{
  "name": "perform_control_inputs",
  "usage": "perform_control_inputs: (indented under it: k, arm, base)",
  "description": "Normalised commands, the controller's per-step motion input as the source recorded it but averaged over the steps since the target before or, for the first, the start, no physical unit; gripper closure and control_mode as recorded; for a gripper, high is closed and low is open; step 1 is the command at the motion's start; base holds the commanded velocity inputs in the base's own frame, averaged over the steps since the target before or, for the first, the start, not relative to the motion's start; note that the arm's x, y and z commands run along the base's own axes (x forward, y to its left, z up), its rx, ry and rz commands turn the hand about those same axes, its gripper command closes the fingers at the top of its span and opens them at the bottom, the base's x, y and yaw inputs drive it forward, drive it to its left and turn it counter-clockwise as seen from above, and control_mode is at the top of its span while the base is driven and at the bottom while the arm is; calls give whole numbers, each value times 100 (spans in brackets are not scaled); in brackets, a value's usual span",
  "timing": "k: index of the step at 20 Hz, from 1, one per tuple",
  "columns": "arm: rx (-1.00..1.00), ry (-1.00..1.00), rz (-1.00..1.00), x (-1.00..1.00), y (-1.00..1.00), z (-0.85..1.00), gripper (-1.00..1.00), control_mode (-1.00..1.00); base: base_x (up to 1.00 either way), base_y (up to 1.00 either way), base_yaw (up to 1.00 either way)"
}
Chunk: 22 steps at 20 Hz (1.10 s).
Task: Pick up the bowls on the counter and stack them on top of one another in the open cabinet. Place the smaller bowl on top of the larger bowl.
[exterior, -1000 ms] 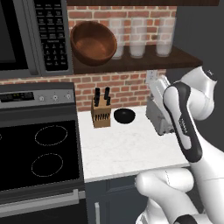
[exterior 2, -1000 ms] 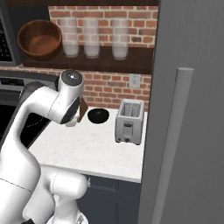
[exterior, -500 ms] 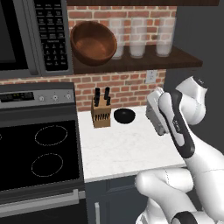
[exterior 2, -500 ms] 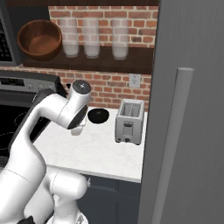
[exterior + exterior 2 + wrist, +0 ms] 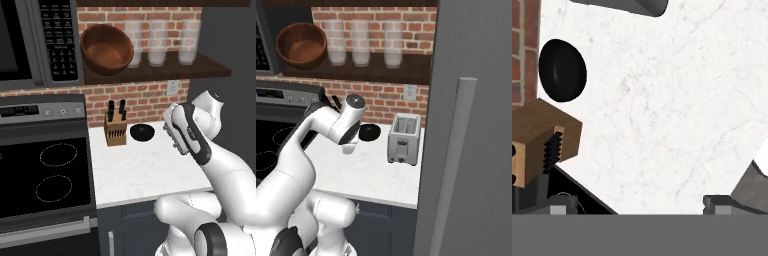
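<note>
The larger bowl (image 5: 106,47) (image 5: 302,45), reddish-brown wood, rests on the left of the open cabinet (image 5: 150,72) (image 5: 356,75). The smaller bowl (image 5: 142,132) (image 5: 370,131) (image 5: 562,70), glossy black, sits on the white counter (image 5: 145,170) (image 5: 677,100) by the brick wall, between knife block and toaster. My gripper (image 5: 171,136) (image 5: 348,148) (image 5: 639,204) hangs over the counter, to the right of the black bowl and apart from it. It is open, with bare marble between its fingertips (image 5: 559,205).
A wooden knife block (image 5: 115,131) (image 5: 539,140) stands left of the black bowl, a toaster (image 5: 404,138) to its right. Three glass jars (image 5: 361,42) line the shelf beside the brown bowl. Stovetop (image 5: 45,175) and microwave (image 5: 30,40) lie left, a grey fridge (image 5: 471,125) right.
The arm has folded down and the hand has moved lower and nearer the black bowl over the counter. The jaws stayed open. Both bowls kept their places.
</note>
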Motion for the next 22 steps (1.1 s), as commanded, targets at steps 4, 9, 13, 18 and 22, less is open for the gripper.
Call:
perform_control_inputs:
  k: [4, 9, 13, 18, 22]
  arm:
    - [0, 0, 0, 35, 0, -28, -100, -100]
    - [-1, 0, 0, 26, 0, -27, -100, -100]
    - [-1, 0, -4, 33, 1, -23, -100, -100]
    - [0, 1, -3, 25, 0, -3, -100, -100]
    - [0, 0, -4, 29, 1, -1, -100, -100]
  base:
    - [0, 0, 0]
    - [0, 0, 0]
    - [0, 0, 0]
    - [0, 0, 0]
    - [0, 0, 0]
